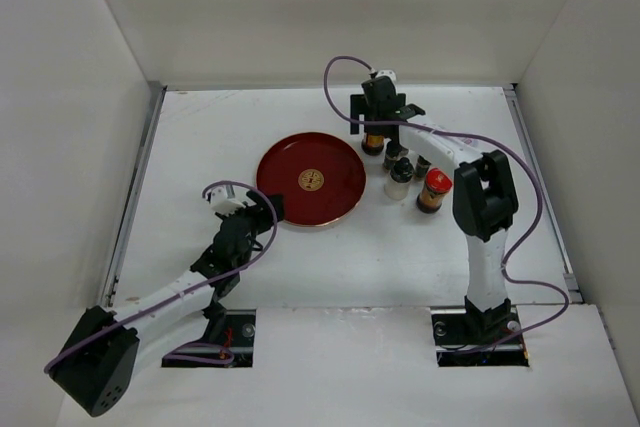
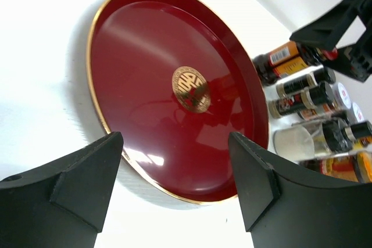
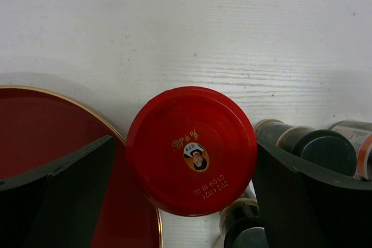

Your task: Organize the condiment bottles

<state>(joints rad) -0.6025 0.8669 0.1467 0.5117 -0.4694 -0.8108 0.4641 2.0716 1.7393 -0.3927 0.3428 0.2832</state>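
Note:
Several condiment bottles stand in a cluster right of the round red tray. My right gripper is open and straddles the far red-capped jar from above; its right finger is against the cap and there is a small gap on the left. Slim black-capped bottles, a white-bodied bottle and a second red-capped jar stand just nearer. My left gripper is open and empty, low at the tray's near-left rim. The bottles also show in the left wrist view.
The tray's rim touches or nearly touches the jar under my right gripper. Black-capped bottles crowd its right finger. White walls enclose the table on three sides.

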